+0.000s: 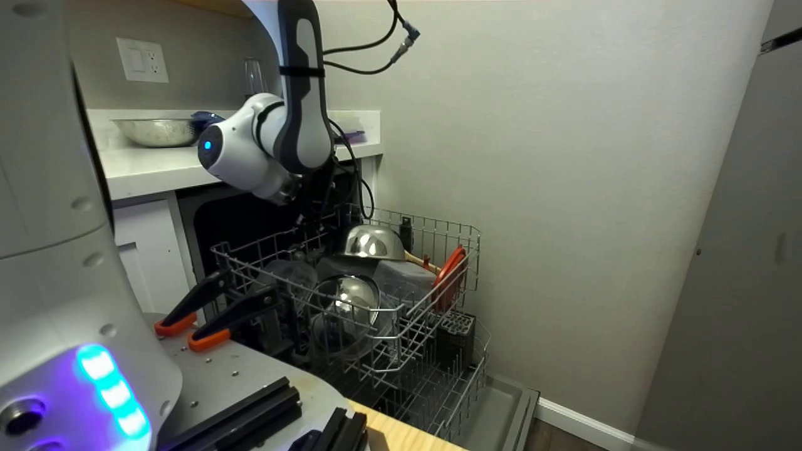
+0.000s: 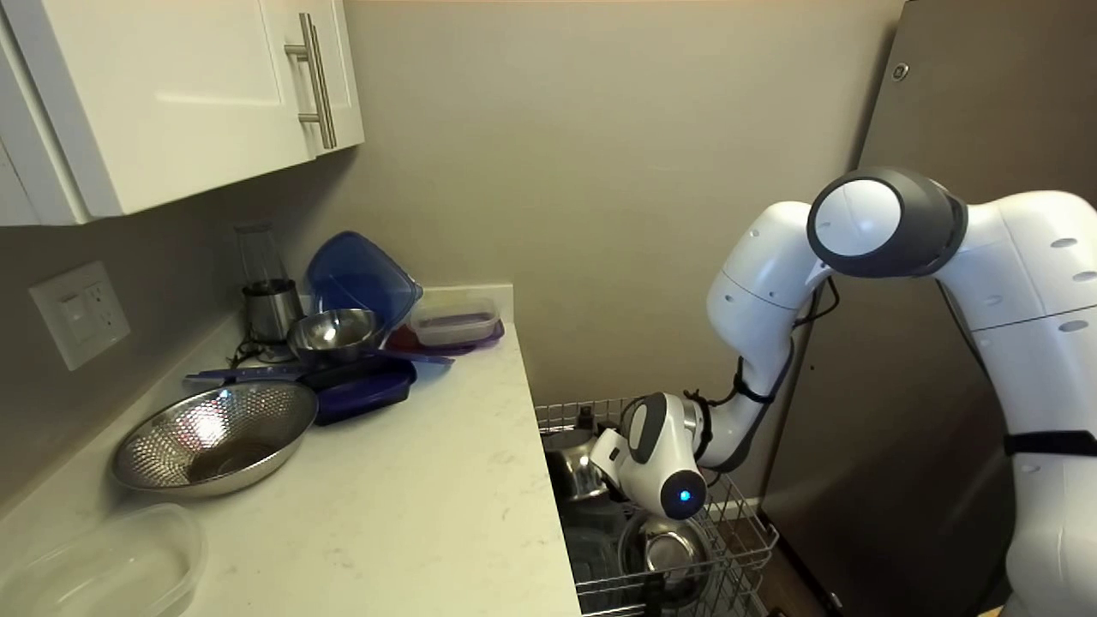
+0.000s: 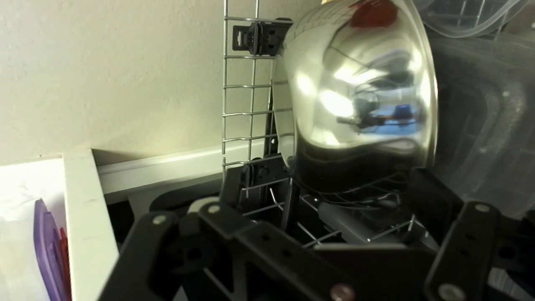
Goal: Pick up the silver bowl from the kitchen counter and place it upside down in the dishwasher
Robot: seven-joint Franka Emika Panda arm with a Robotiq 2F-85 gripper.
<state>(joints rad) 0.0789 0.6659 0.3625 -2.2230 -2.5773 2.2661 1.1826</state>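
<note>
The silver bowl (image 1: 374, 242), shiny and reflective, sits upside down in the grey wire rack (image 1: 471, 229) of the dishwasher (image 1: 229, 216). It also shows in an exterior view (image 2: 576, 467), partly behind the wrist, and large in the wrist view (image 3: 359, 83). My gripper (image 3: 326, 174) is open and empty. Its fingers are spread wide just short of the bowl; the right fingertip overlaps the bowl's rim in the picture, and I cannot tell if they touch. In an exterior view the gripper (image 1: 316, 210) is dark against the interior. The white kitchen counter (image 2: 463, 463) is beside the rack.
Another steel bowl (image 2: 334, 334), a wide perforated bowl (image 2: 218, 437), lids and containers stand on the counter. A silver domed piece (image 1: 354, 300), clear containers (image 1: 410, 280) and a red item (image 1: 450, 275) lie in the rack. A wall (image 3: 104, 83) borders the rack.
</note>
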